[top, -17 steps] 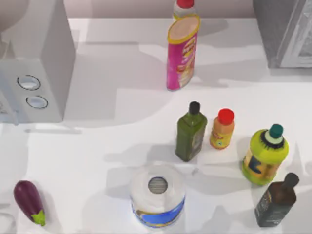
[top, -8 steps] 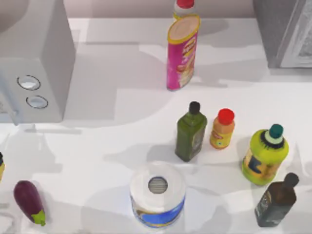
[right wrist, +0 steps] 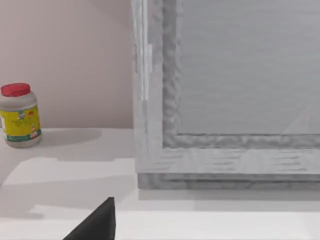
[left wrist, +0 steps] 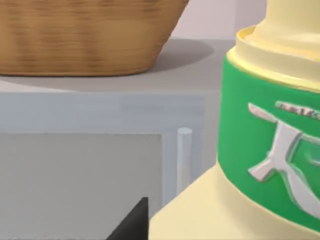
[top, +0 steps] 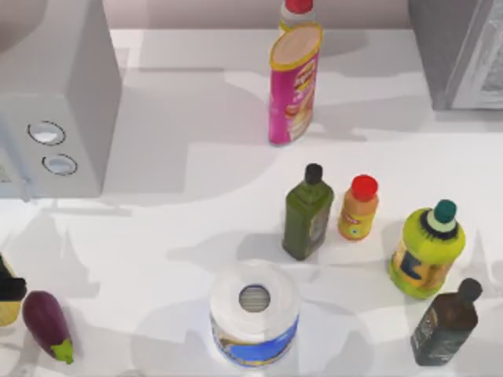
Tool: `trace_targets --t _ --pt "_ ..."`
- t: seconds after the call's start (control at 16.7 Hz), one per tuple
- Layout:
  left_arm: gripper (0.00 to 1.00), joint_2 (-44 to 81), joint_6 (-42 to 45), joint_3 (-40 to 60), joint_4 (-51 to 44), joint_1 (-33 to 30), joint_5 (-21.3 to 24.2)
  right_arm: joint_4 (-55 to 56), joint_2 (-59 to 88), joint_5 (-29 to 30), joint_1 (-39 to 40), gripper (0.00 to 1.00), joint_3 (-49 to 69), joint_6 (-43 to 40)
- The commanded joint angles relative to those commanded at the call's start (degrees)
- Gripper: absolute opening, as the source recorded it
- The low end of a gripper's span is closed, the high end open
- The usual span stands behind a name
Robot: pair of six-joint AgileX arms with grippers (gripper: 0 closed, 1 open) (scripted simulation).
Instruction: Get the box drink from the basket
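Note:
The box drink [left wrist: 260, 150] is a pale-yellow carton with a green band and whitish leaf marks, very close in the left wrist view. In the top view a sliver of the box drink [top: 6, 311] shows at the table's left edge, just left of an eggplant [top: 47, 324]. My left gripper [top: 9, 289] is shut on it there, one dark fingertip [left wrist: 135, 225] showing beside the carton. The wicker basket [left wrist: 85, 35] sits behind it, on top of a grey appliance [left wrist: 80, 165]. A dark fingertip [right wrist: 97, 224] of my right gripper is seen facing a grey cabinet [right wrist: 230, 90].
A grey microwave-like box [top: 55, 94] stands at back left. A paper roll [top: 254, 312] is at front centre. A green bottle [top: 307, 212], orange bottle [top: 359, 207], yellow-green bottle [top: 427, 250] and dark bottle [top: 446, 322] crowd the right. A pink can [top: 293, 82] stands at the back.
My left gripper, holding the yellow carton, has come into the top view at the left edge and moved toward the table's front, close to the eggplant. The other objects have not moved.

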State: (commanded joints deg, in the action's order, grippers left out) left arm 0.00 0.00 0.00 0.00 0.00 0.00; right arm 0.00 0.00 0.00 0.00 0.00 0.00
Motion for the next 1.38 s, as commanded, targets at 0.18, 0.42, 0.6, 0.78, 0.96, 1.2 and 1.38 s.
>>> trace_targets --t 0.18,0.42,0.6,0.78,0.96,1.2,1.38 --pt "0.00 0.4 0.1 0.0 0.0 0.1 0.0 0.0 0.0 0.0 0.0 1.00 0.0 0.0" --pt "0.00 6.5 -0.1 1.2 5.4 -3.6 -5.4 0.0 0.0 0.0 0.0 1.00 0.0 0.0" --pt "0.00 17.2 0.7 3.4 13.9 -8.9 -14.0 0.0 0.0 0.0 0.0 1.00 0.0 0.0" --pt "0.00 28.8 1.0 5.8 23.8 -15.5 -23.4 0.0 0.0 0.0 0.0 1.00 0.0 0.0" --pt "0.00 40.4 1.1 8.3 33.9 -22.0 -33.2 0.0 0.0 0.0 0.0 1.00 0.0 0.0" --pt "0.00 53.8 1.8 10.9 44.9 -29.6 -43.9 0.0 0.0 0.0 0.0 1.00 0.0 0.0" --pt "0.00 60.7 2.2 12.1 50.3 -33.2 -49.5 0.0 0.0 0.0 0.0 1.00 0.0 0.0"
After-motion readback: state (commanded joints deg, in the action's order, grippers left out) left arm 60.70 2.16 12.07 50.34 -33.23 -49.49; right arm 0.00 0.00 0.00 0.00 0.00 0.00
